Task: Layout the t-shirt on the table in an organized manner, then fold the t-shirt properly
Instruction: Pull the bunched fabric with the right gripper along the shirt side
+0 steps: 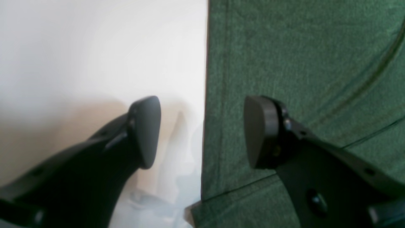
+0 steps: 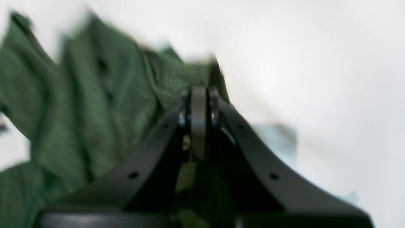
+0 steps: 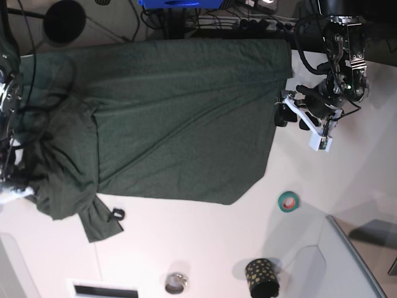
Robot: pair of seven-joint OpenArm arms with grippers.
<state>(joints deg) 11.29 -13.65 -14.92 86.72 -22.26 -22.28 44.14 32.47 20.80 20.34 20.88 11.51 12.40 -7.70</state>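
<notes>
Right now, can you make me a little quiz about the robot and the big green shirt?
1. True or false: the left gripper is closed tight on the t-shirt.
2. What is the right gripper pinching? A) a roll of tape B) the t-shirt C) a cup
3. Fill in: in the base view, the small ring lying on the table near the shirt's lower corner is a roll of ____.

Key:
1. False. Its jaws stand apart, one over the white table and one over the shirt's edge.
2. B. The jaws are shut on green fabric.
3. Tape, teal coloured.
</notes>
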